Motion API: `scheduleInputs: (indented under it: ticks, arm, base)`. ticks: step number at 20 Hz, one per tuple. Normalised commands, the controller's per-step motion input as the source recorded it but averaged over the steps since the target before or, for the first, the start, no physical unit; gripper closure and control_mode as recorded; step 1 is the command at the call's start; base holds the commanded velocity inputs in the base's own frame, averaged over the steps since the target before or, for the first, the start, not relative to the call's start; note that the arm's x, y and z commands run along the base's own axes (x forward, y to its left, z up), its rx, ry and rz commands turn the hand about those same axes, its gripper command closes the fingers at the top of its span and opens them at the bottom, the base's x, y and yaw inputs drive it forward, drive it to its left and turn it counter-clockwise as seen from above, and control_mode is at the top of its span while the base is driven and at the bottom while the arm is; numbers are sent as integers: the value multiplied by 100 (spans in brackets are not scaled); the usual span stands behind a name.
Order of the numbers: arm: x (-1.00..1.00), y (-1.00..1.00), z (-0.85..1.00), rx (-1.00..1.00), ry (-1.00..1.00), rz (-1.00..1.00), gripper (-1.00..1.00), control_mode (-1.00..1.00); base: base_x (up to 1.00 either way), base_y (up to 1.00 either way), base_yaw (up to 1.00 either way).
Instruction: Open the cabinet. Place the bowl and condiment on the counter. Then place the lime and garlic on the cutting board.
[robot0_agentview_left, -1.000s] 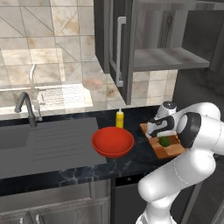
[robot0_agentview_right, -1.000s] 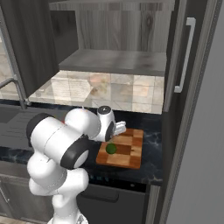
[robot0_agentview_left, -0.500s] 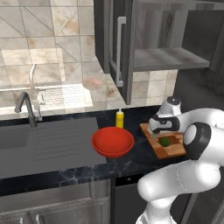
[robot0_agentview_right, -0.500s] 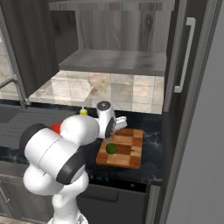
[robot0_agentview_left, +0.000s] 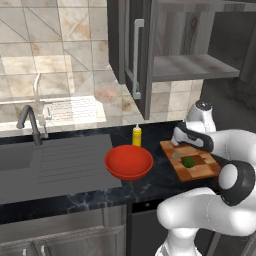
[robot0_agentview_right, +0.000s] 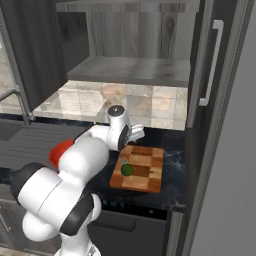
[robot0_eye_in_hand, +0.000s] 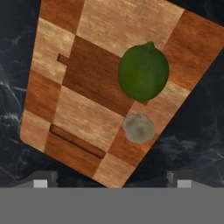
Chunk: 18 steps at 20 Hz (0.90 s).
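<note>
The cabinet (robot0_agentview_left: 134, 60) stands open, its shelf (robot0_agentview_right: 131, 70) bare. On the black counter (robot0_agentview_left: 156, 186) sit the red bowl (robot0_agentview_left: 128, 162) and, just behind it, the yellow condiment (robot0_agentview_left: 136, 136). To their right lies the checkered cutting board (robot0_agentview_left: 196, 167), with the lime (robot0_agentview_left: 188, 162) and the pale garlic (robot0_agentview_left: 176, 155) side by side on it. In the hand view the lime (robot0_eye_in_hand: 143, 71) and garlic (robot0_eye_in_hand: 138, 127) lie on the board (robot0_eye_in_hand: 87, 92) straight below. My gripper (robot0_eye_in_hand: 112, 181) hovers above the board's far end, open, with nothing between its fingers.
A grey sink and drainboard (robot0_agentview_left: 60, 160) with a faucet (robot0_agentview_left: 30, 120) take up the counter's left side. The open cabinet door (robot0_agentview_right: 212, 65) with its bar handle hangs to the right of the board. My arm's elbow bulks low in front of the counter edge.
The hand has lifted a little up and back from the board, and the elbow has swung lower. Lime and garlic lie where they were.
</note>
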Motion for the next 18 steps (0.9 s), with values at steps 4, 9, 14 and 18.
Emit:
scheduleInputs:
  ticks: [4,9,14,18]
  arm:
    - [-32,0,41,0,0,0,-100,-100]
    - [-33,2,43,0,0,0,-100,-100]
    - [-32,5,40,0,0,0,-100,-100]
    - [-31,6,36,0,0,0,-100,-100]
  base:
    - [0,0,0]
    - [0,0,0]
    - [0,0,0]
    - [0,0,0]
